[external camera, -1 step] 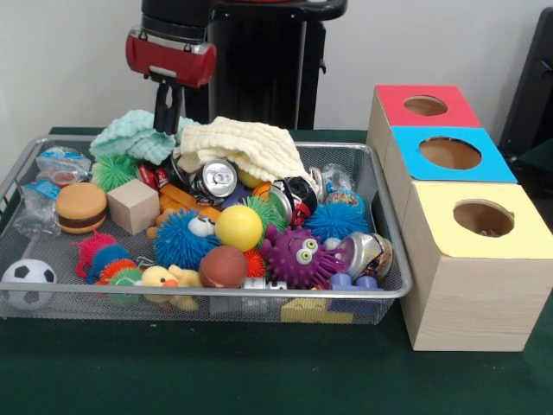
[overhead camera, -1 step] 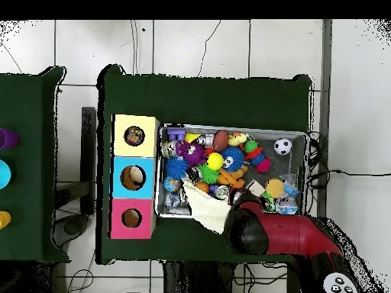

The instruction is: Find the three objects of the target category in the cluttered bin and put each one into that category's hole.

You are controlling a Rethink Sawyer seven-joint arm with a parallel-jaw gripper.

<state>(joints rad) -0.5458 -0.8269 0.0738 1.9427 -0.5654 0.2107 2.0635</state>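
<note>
Three boxes to choose from, lined up well apart from the hand, beyond the far end of the bin: red box, blue box, yellow box. Each has a round hole on top. Set tight together just outside the mesh, probably so that a drop needs only a short carry off the pile.

Reaches down at the bin's back corner, right over a teal cloth and just beside a cream cloth draped over the heap. Clenched, but cannot tell whether grasping anything: tip right at the teal cloth from the front, covered by the arm from above. Nothing visibly lifted clear of the pile.

Cannot name the target category from these views, so no telling which three things count or where they lie. Possible candidates, as a guess only: the two cloths close by the hand, or the crushed can a little below and in front of it, tucked half under the cream cloth. With cloths lying on top, probably some uncovering needed first.

Farther from the hand, toward the front rim: yellow ball, purple spiky toy, soccer ball, all loose and jumbled.

Risk: snagging a cloth and dragging neighbours out onto the green surface.
</note>
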